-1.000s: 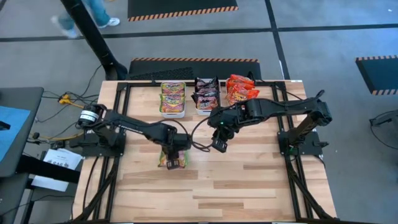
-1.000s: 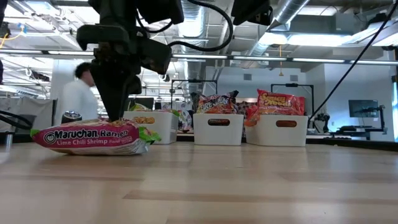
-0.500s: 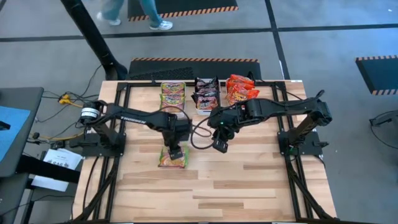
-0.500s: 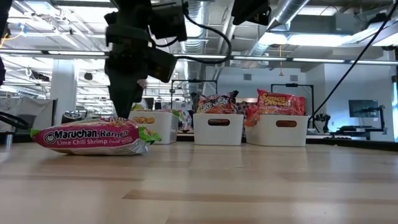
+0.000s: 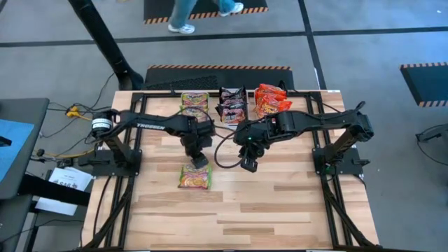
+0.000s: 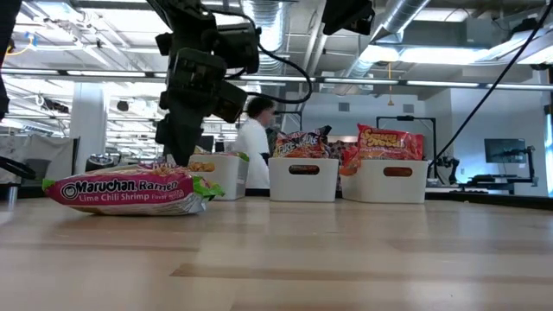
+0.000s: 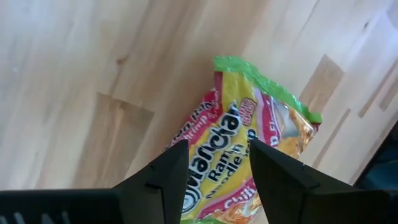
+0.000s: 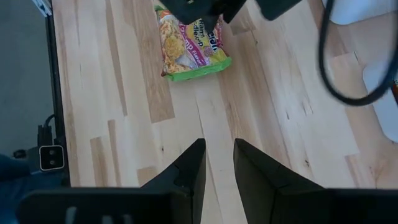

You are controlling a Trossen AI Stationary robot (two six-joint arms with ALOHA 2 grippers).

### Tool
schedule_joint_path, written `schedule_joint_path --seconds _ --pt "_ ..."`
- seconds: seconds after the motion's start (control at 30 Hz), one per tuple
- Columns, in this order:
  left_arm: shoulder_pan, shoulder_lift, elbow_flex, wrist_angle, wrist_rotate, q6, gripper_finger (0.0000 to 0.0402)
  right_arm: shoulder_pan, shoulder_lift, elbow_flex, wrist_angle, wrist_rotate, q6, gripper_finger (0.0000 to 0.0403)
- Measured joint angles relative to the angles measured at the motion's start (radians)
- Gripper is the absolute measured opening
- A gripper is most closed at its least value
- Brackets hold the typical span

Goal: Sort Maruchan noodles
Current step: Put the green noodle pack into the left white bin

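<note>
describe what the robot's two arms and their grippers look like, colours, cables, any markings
Both arms are dark, nearly black, jointed links on black frame mounts. The left arm carries pale lettering along its link and a silver-white cylindrical joint near its base. Each ends in a gripper with two dark, flat, tapering fingers: the left gripper and the right gripper. A black cable loops between the wrists.

Robot body: two dark, matte-black jointed arms on black frame rails. Left arm [image 5: 150, 127]: white lettering along its forearm link, silver-and-black round joint cap near its base. Right arm [image 5: 318, 122]: small green light at the wrist; black looping cable. Both wrist views show paired black, wedge-shaped fingers [image 7: 168, 177].
</note>
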Motion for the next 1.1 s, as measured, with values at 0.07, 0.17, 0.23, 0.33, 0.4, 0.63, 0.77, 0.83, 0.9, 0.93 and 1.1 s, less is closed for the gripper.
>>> schedule_joint_path --seconds 0.07,0.17,0.23,0.33,0.4,0.63,0.77,0.83,0.9,0.93,1.1 --pt "0.016 0.0 0.0 0.0 0.004 0.0 0.0155 0.0 0.0 0.0 0.0 0.001 -0.001 0.0109" --pt "0.034 0.0 0.0 0.0 -0.02 -0.018 0.0155 0.0 0.0 0.0 0.0 0.001 -0.003 0.0109" --pt "0.043 0.0 0.0 -0.004 -0.04 -0.067 0.0155 0.0 0.0 0.0 0.0 0.001 -0.003 0.0109" --pt "0.049 0.0 0.0 -0.024 -0.045 -0.092 0.0155 0.0 0.0 0.0 0.0 0.002 -0.022 0.0109" --pt "0.053 0.0 -0.004 -0.021 -0.038 -0.07 0.0155 0.0 0.0 0.0 0.0 0.002 -0.029 0.0109" --pt "0.076 0.0 -0.008 -0.051 -0.006 0.003 0.0158 -0.001 0.0 0.0 0.004 0.003 -0.066 0.0109" --pt "0.084 0.0 -0.008 -0.049 0.046 0.009 0.0169 -0.013 0.0 0.0 0.007 0.018 -0.082 0.0109" --pt "0.081 0.0 -0.008 -0.048 0.078 0.031 0.0175 -0.021 0.0 0.0 0.007 0.035 -0.082 0.0109" --pt "0.068 0.001 -0.008 -0.044 0.099 0.053 0.0177 -0.029 0.0 0.0 0.007 0.036 -0.091 0.0109" --pt "0.057 0.004 -0.008 -0.034 0.104 0.064 0.0178 -0.033 0.0 0.0 0.007 0.036 -0.094 0.0109" --pt "-0.002 0.007 -0.009 -0.021 0.097 0.103 0.0178 -0.04 0.0 0.0 0.007 0.036 -0.097 0.0109"
